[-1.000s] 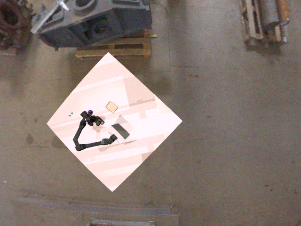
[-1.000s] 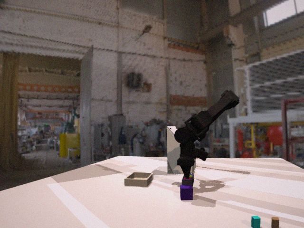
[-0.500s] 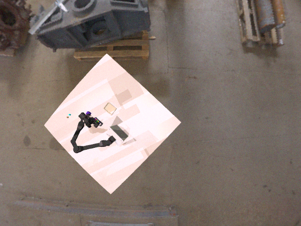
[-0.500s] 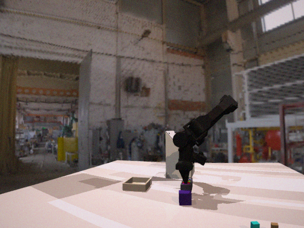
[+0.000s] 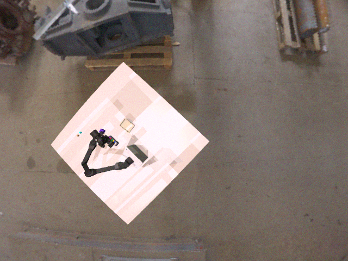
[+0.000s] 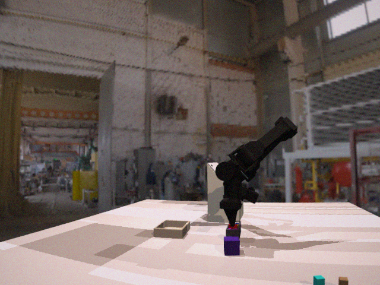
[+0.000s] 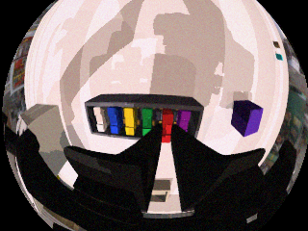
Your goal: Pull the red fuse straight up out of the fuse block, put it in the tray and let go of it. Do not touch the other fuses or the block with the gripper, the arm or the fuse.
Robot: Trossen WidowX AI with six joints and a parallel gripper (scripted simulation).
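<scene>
Red fuse (image 7: 167, 122) clamped between the gripper (image 7: 166, 134) fingers, just above the fuse block (image 7: 144, 99).
Nearest in the exterior view stands a purple cube (image 6: 231, 245), then the block with the arm pointing straight down onto it; the tray (image 6: 171, 228) sits apart to the left, a pale box (image 6: 214, 193) farther back.

The room is a big industrial hall with a white brick wall (image 6: 184, 76) and a stained concrete floor (image 5: 253, 140). A wooden pallet (image 5: 131, 57) carries a dark grey machine (image 5: 106, 25). High windows (image 6: 352, 18) give daylight. The bench (image 5: 157, 179) is pale pink.
</scene>
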